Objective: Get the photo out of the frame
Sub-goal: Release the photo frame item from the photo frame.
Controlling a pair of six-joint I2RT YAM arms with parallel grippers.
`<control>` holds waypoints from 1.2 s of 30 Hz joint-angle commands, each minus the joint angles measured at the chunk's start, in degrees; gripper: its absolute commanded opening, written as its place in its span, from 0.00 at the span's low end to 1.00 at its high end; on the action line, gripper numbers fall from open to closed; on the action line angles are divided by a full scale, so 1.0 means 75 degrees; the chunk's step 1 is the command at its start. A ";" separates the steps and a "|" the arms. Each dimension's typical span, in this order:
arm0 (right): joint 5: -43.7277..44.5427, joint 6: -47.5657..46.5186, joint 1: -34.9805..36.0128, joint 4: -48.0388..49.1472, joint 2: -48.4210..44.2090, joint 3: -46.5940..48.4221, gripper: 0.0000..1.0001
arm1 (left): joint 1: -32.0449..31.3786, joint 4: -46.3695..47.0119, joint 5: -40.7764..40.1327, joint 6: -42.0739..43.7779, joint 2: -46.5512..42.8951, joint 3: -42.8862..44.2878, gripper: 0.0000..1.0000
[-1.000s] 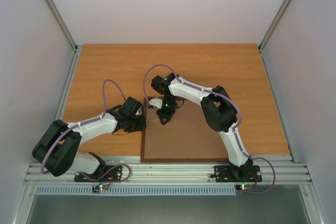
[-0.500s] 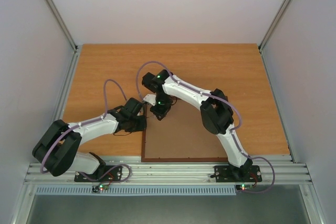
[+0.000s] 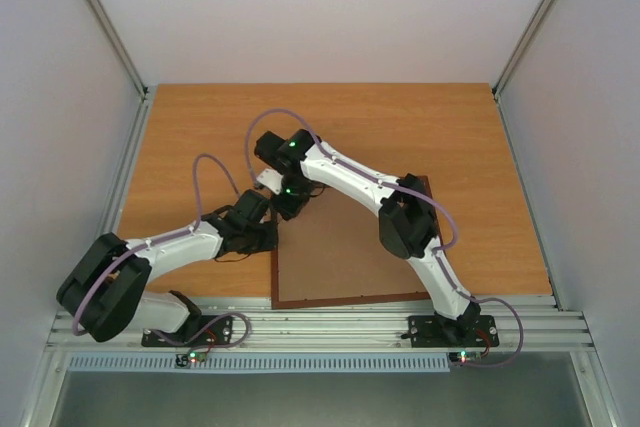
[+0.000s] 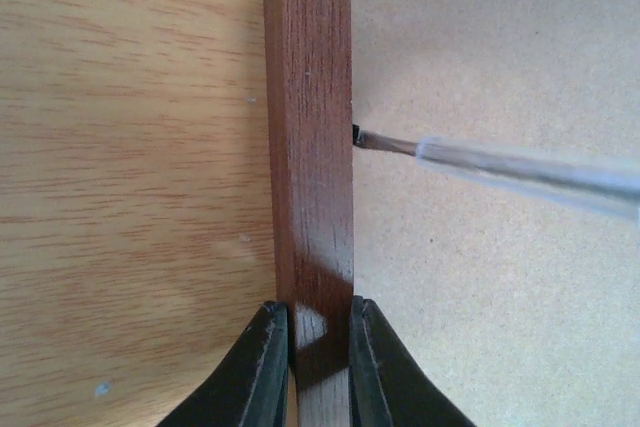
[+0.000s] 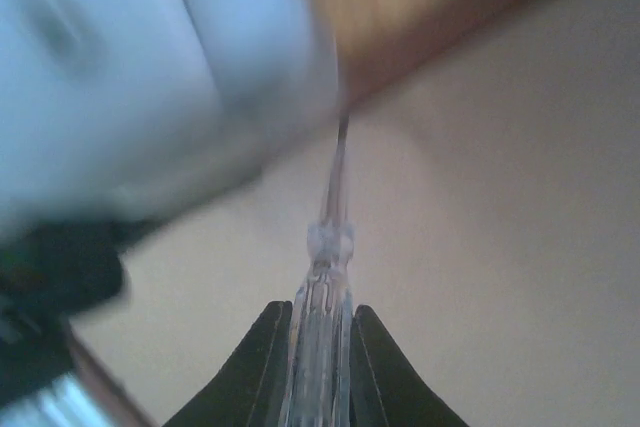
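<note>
Well, the photo is nowhere to be seen, so I'd judge it sits inside the frame, under the hardboard back, which is in place and facing up. That leaves nearly everything to do: freeing the back, lifting it off, then drawing the print out.

The frame lies face down on the desk. Its left rail runs straight ahead from the left gripper, whose fingers are nearly closed, one on each side of that rail, pinching it. Just ahead of that gripper and to its right, the tip of a clear-handled screwdriver touches the seam where rail meets back. Whether a clip or tab sits there I cannot tell. The right gripper is clamped on the screwdriver's handle, the shaft pointing away from it toward the rail.

From above, the left arm lies low, stretched in from the desk's left side with its wrist at the frame's edge. The right arm arches high over the back, elbow bent, wrist tipped down just beyond the left gripper.
</note>
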 commanded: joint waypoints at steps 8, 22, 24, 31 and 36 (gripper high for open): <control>-0.1856 0.0180 0.0952 0.2402 0.0437 0.1504 0.01 | -0.0466 0.1345 0.1262 -0.0109 0.0138 -0.0502 0.03; -0.0794 0.0069 0.0914 0.2260 -0.1046 0.0173 0.01 | -0.0462 0.0006 -0.0078 -0.0323 -0.1704 -0.0778 0.17; -0.0694 0.0052 0.0843 0.2304 -0.1376 -0.0264 0.01 | -0.0451 -0.0109 -0.0213 -0.0351 -0.1860 -0.0829 0.19; -0.0906 0.0218 0.0682 0.2956 -0.1989 -0.1660 0.01 | -0.0427 0.0051 -0.0287 -0.0634 -0.1440 -0.0905 0.19; -0.0367 0.0646 0.0643 0.4235 -0.2630 -0.2975 0.01 | -0.0405 0.0116 -0.0515 -0.0754 -0.1024 -0.0912 0.19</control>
